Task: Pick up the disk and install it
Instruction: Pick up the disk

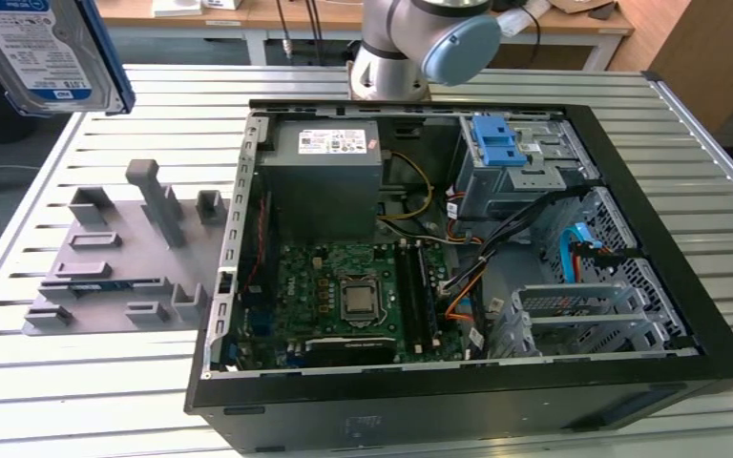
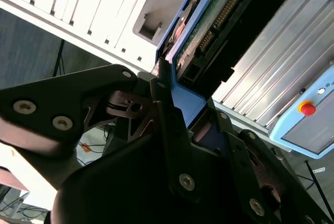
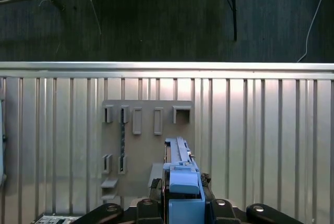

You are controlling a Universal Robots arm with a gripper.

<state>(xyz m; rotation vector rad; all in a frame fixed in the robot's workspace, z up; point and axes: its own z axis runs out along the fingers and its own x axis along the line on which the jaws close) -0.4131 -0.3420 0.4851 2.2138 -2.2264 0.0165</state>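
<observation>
Jaws of the black gripper [image 2: 182, 104] are pressed in on the flat silver rectangular disk [image 2: 209, 20], pinching it at one of its blue plastic side rails. In the second wrist view the disk's green circuit-board face and a row of connector pins show beyond the black fingers [image 2: 163, 98]. In the first wrist view the gripper [image 3: 183, 203] holds the disk [image 3: 182, 179] edge-on, with the blue rail facing the camera.

In the exterior view the disk [image 1: 42, 52] hangs in the air with its white-and-blue label showing, high above the ribbed aluminium table [image 1: 99, 382]. A grey plastic fixture plate with upright slots [image 1: 118, 258] lies flat on the table. In the first wrist view this plate [image 3: 146, 145] sits beneath the held disk.

The open black computer case [image 1: 469, 410] lies just beside the plate, on the exterior view's right, and the disk is outside it. Inside the case are a grey power-supply box [image 1: 322, 176], a green motherboard [image 1: 347, 296] and a ridged blue plastic latch [image 1: 496, 143]. The grey robot arm [image 1: 418, 43] rises behind the case.
</observation>
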